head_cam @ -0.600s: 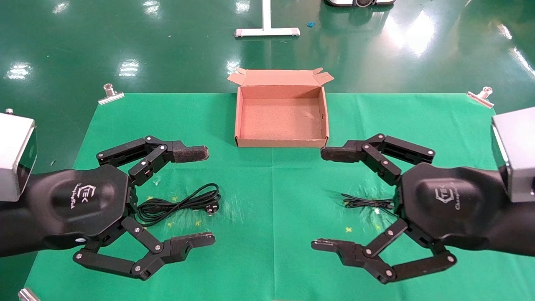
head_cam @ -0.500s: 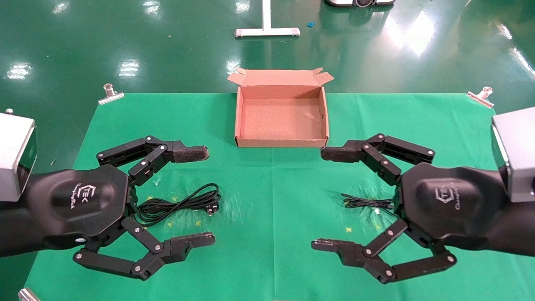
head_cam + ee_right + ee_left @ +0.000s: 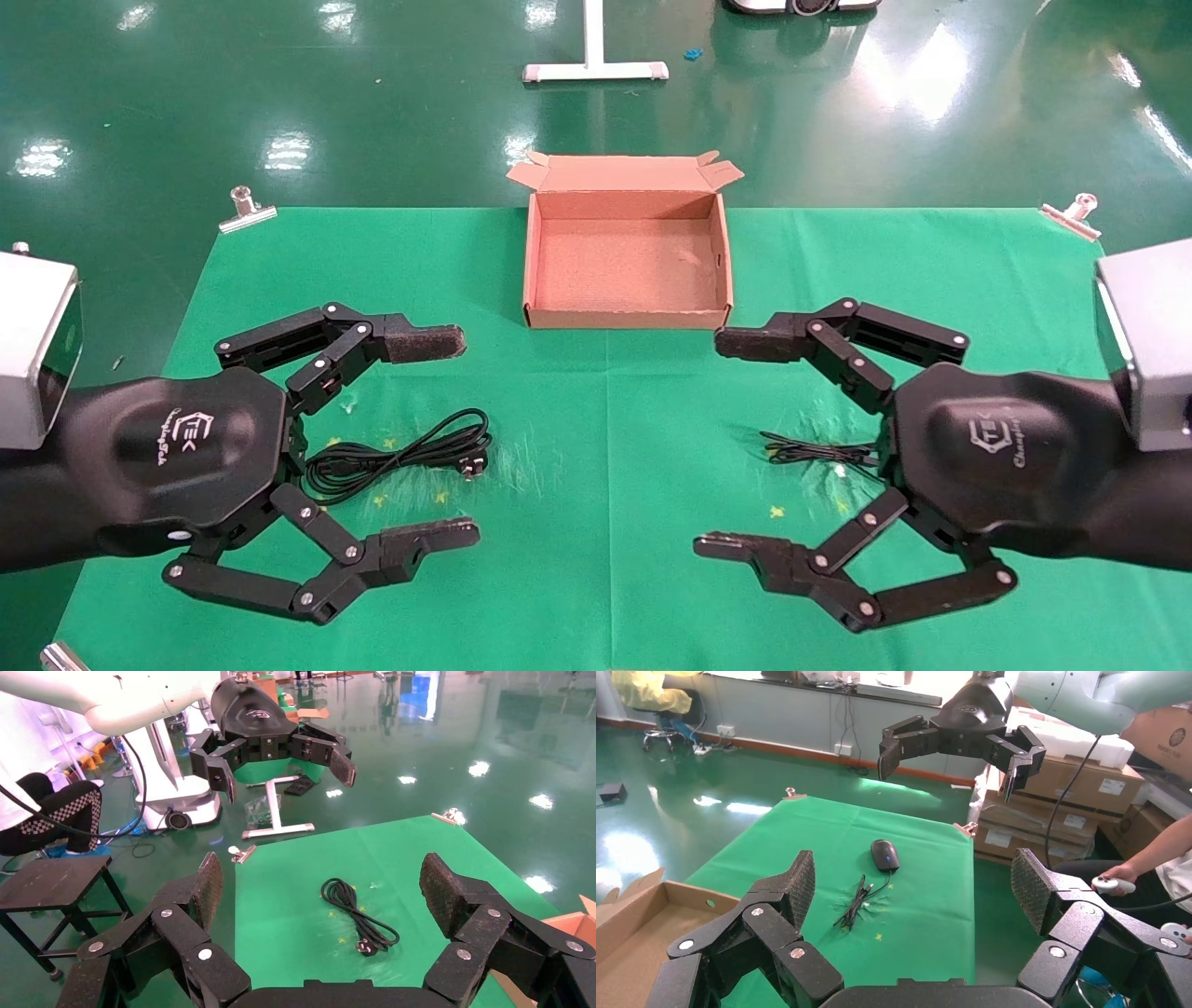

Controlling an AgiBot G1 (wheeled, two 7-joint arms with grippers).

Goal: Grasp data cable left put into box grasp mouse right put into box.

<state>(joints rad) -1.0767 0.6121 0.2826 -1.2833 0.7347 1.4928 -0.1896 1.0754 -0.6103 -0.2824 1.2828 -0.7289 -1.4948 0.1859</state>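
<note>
Head view: left pincer (image 3: 447, 438) hung spread wide above the cable (image 3: 396, 457); right pincer (image 3: 722, 443), equally wide, above the mouse (image 3: 885, 855); box (image 3: 626, 317) beyond.

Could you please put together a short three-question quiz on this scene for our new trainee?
1. True or false: the box already holds the data cable.
2. Which gripper hovers above the mouse: A) left gripper, B) right gripper?
3. Fill in: both grippers are ___ and hold nothing.

Key: 1. False; the box holds nothing and the cable lies on the green cloth. 2. B. 3. open.
</note>
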